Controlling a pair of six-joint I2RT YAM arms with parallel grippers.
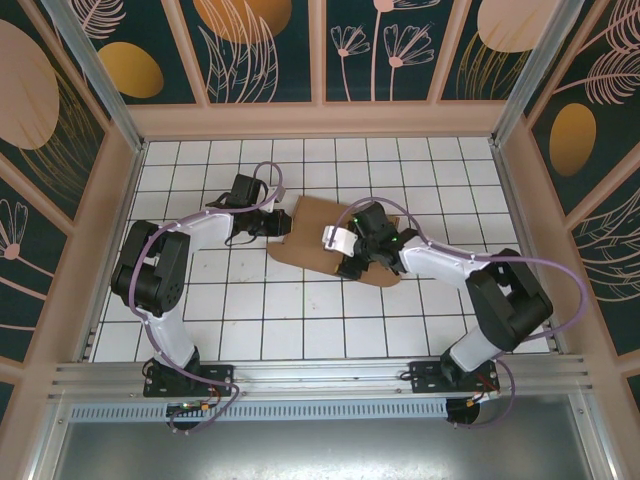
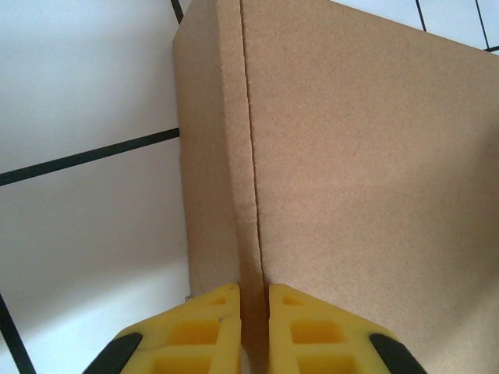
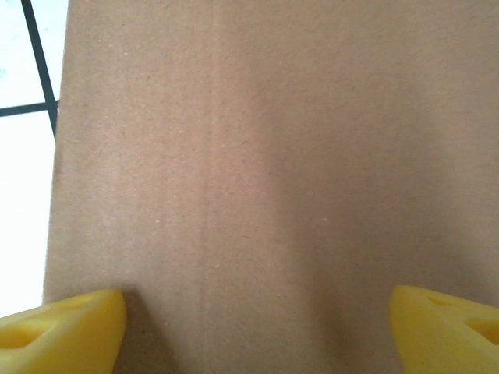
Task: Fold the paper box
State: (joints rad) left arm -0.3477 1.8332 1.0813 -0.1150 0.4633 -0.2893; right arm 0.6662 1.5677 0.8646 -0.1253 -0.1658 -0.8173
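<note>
The paper box (image 1: 312, 228) is a flat brown cardboard piece lying mid-table. My left gripper (image 1: 272, 226) sits at its left edge. In the left wrist view the yellow fingers (image 2: 210, 327) of that gripper (image 2: 254, 312) are pinched on a raised cardboard edge (image 2: 251, 234) of the box, beside a broad panel (image 2: 359, 156). My right gripper (image 1: 352, 262) hovers over the box's right half. From the right wrist, the gripper (image 3: 257, 319) stands open with its fingertips (image 3: 70, 319) wide apart above bare cardboard (image 3: 257, 156), nothing between them.
A white tiled table (image 1: 250, 320) lies around the box, bounded by low beige walls (image 1: 320, 120) at the back and sides. Purple cables (image 1: 560, 270) loop off both arms. Tile shows left of the box in both wrist views (image 2: 78, 156) (image 3: 23, 195).
</note>
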